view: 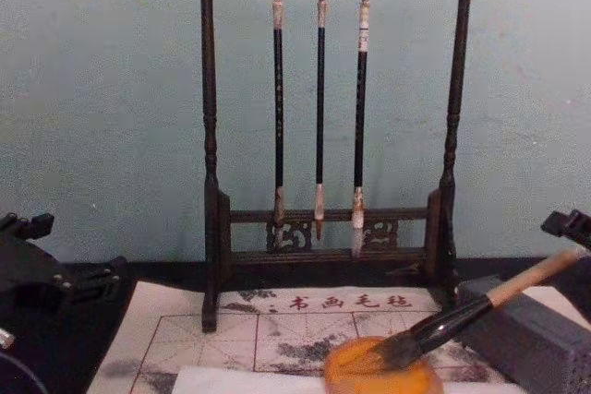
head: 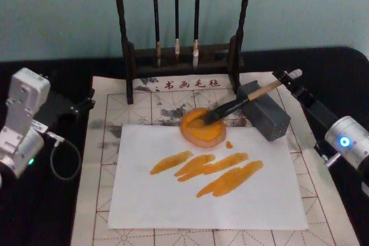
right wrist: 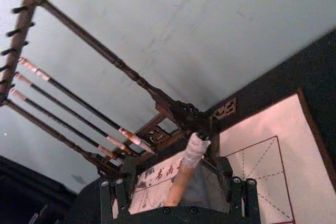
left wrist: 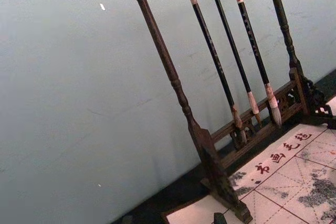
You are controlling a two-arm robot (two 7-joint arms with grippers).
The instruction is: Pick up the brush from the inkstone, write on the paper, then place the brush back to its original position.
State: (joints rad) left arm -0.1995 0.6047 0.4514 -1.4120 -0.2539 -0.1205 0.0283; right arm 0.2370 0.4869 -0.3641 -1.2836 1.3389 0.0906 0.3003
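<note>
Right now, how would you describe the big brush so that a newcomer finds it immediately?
Find the white paper with orange strokes. At its far edge sits a round orange inkstone. The brush lies slanted with its dark bristles in it and its handle on a grey block; its handle is thick and pale, unlike the three thin hanging brushes.

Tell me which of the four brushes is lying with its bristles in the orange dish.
The big brush with the pale wooden handle: its bristles rest in the inkstone and its handle leans on the grey block. The three thin brushes hang from the rack.
</note>
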